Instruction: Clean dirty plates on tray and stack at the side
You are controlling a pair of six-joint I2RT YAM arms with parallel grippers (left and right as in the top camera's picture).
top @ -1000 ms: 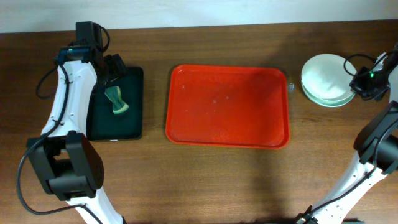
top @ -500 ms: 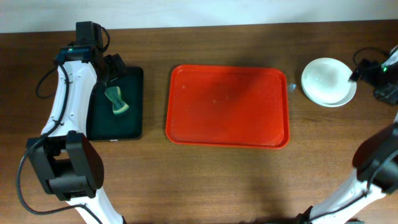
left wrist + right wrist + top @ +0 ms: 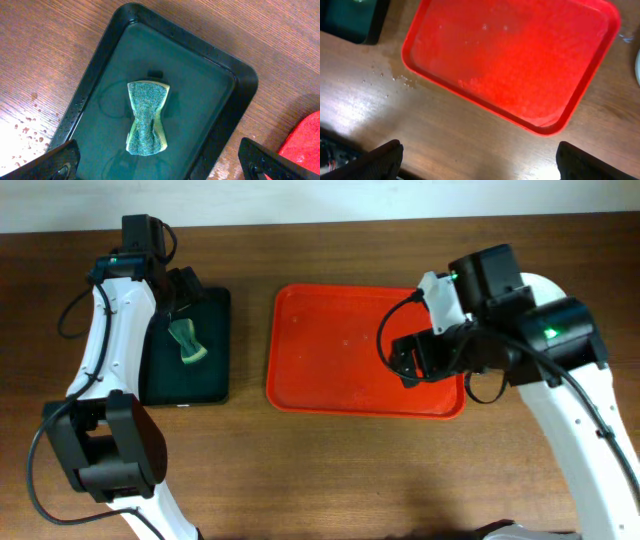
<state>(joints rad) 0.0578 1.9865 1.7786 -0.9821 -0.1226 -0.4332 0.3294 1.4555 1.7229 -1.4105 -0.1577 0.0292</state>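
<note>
The red tray [image 3: 340, 350] lies bare in the middle of the table, wet with droplets, and also fills the top of the right wrist view [image 3: 510, 55]. The plates are partly hidden in the overhead view behind my raised right arm; only a pale sliver [image 3: 638, 65] shows at the edge of the right wrist view. My right gripper [image 3: 412, 360] hangs high over the tray's right side, open and holding nothing [image 3: 480, 162]. My left gripper [image 3: 180, 288] is open above a green sponge [image 3: 146, 117] and also holds nothing [image 3: 160, 162].
The sponge [image 3: 186, 340] lies in a black tray [image 3: 215, 380] holding dark water, left of the red tray. Water droplets [image 3: 395, 77] speckle the wood near the red tray's corner and beside the black tray [image 3: 25, 125].
My right arm has swung from the plate stack at the far right, up and left over the red tray's right side, partly covering the plates. The left arm has not moved.
</note>
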